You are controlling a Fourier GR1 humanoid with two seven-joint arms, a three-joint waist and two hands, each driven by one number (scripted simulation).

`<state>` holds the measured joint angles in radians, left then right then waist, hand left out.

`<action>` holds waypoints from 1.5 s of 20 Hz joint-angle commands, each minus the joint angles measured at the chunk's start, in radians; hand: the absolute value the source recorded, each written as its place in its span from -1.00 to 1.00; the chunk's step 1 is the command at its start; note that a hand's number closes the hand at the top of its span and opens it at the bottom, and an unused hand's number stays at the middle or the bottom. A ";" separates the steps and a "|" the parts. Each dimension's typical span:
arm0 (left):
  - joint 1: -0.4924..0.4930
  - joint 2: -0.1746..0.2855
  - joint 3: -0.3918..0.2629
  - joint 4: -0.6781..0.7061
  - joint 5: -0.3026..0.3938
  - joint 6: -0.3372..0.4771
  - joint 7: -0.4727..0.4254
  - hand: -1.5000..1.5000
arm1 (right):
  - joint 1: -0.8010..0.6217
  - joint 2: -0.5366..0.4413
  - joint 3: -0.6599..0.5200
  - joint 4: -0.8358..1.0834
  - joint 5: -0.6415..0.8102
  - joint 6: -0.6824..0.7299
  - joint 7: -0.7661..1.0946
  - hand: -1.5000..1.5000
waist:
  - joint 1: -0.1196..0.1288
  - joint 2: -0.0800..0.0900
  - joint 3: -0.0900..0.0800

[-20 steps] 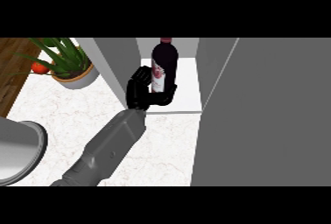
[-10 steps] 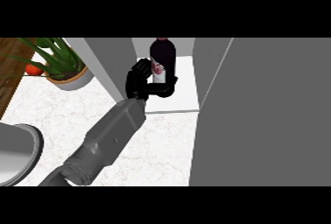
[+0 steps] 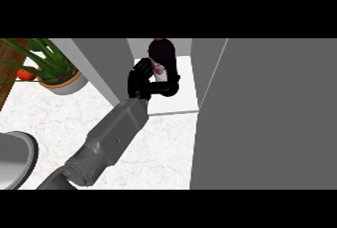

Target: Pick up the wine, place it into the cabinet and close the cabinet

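The wine bottle is held upright inside the open cabinet, above the white cabinet floor and toward the rear of the compartment. Its dark body rises to the upper edge of the view, so the neck is not visible. A pale label with a red mark faces the hand.

The left hand is closed round the lower part of the bottle. Its fingers lie against the bottle's left side. The thumb curls round the near side and toward the right. The bottle is in contact with the hand on both sides.

The grey left forearm enters from the lower left edge and runs diagonally up and right. It crosses the front edge of the cabinet floor, so the wrist sits just inside the opening.

The cabinet door is a large grey panel filling the right of the view. It stands open, just beside the compartment.

The white marble table lies in front of the cabinet. A potted plant stands on the table at the left, beside the cabinet wall, and a small red round item shows among its leaves. A grey round vessel is cut off by the lower left edge.
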<state>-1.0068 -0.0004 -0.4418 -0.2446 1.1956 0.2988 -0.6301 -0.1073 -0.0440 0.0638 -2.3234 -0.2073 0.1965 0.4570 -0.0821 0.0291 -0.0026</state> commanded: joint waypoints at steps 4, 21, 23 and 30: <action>0.011 0.000 -0.033 -0.021 0.036 -0.021 -0.028 1.00 | -0.008 0.013 0.030 0.015 0.022 0.001 -0.017 -1.00 | -0.020 -0.001 0.001; 0.012 0.000 -0.144 -0.163 0.254 0.135 -0.087 -1.00 | -0.026 0.024 0.044 0.030 -0.013 0.005 -0.015 -1.00 | -0.060 0.002 0.001; 0.059 0.000 -0.171 -0.190 0.284 0.154 -0.132 -1.00 | -0.014 0.012 0.042 0.029 0.008 0.015 -0.026 -1.00 | -0.062 0.001 0.001; 0.015 0.000 -0.185 -0.154 0.346 0.154 -0.146 -1.00 | -0.018 0.008 0.015 0.045 -0.005 0.013 -0.030 -1.00 | -0.047 0.001 0.002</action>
<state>-0.9825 0.0001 -0.6139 -0.3947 1.5004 0.4292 -0.7612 -0.1420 -0.0304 0.0918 -2.2847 -0.2070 0.2003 0.4417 -0.1339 0.0320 -0.0016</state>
